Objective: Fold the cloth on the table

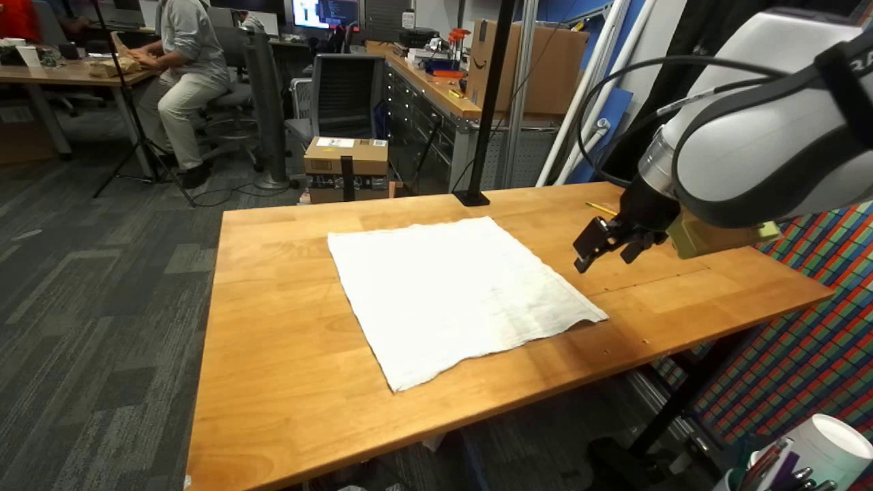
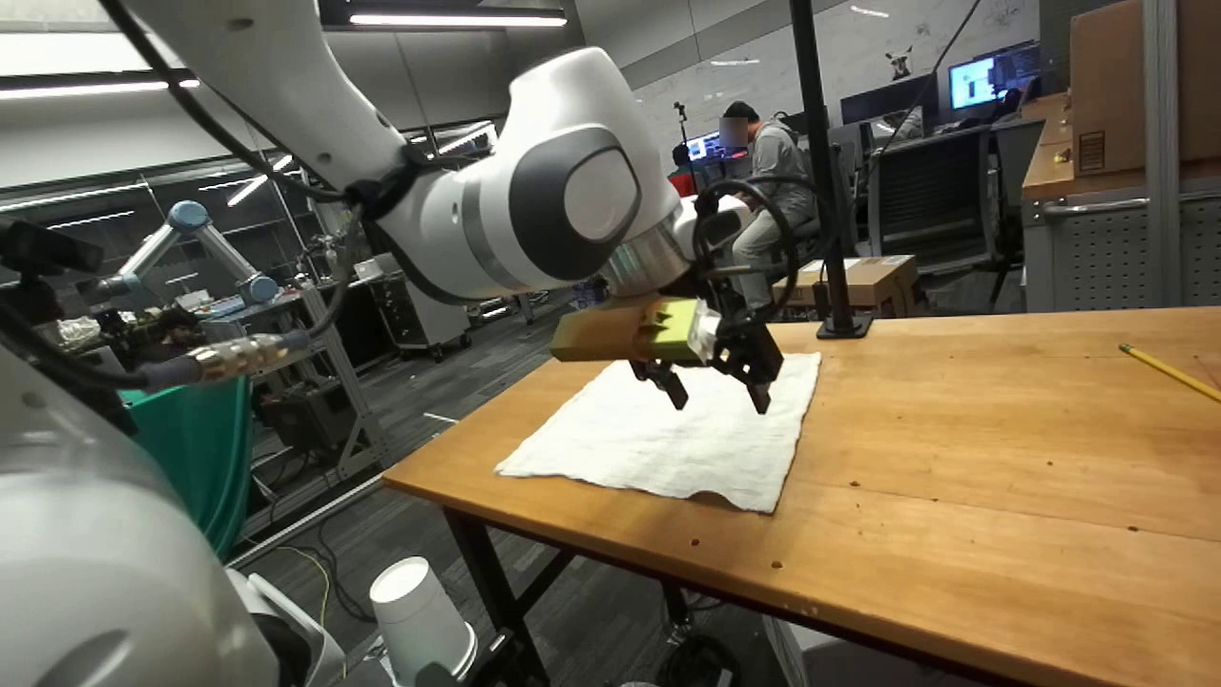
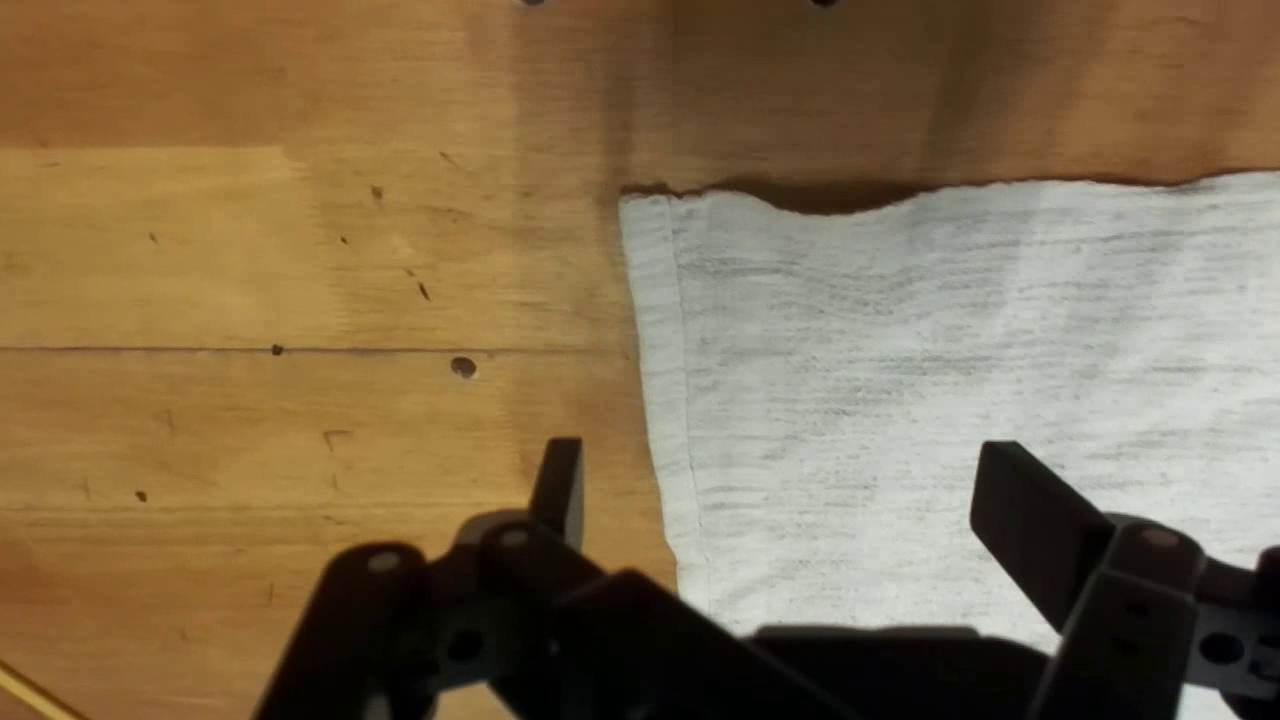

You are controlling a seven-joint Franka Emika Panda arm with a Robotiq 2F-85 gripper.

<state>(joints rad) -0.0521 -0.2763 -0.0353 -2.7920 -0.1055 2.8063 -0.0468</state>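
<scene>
A white cloth (image 1: 443, 293) lies spread flat in a single layer on the wooden table (image 1: 273, 354). It also shows in an exterior view (image 2: 658, 444) and in the wrist view (image 3: 900, 340). Its edge is slightly wavy and lifted near one corner. My gripper (image 1: 604, 262) hangs above the table, apart from the cloth. It also shows in an exterior view (image 2: 721, 405). In the wrist view the gripper (image 3: 782, 450) is open and empty. One finger appears over bare wood and one over the cloth, with the hemmed edge between them. The gripper body hides part of the cloth.
A yellow pencil (image 1: 601, 208) lies on the table, also seen in an exterior view (image 2: 1171, 372). A black post (image 1: 492, 102) stands at the table's far edge. White cups (image 2: 420, 611) stand low near the robot base. A cardboard box (image 1: 346, 160) sits beyond the table.
</scene>
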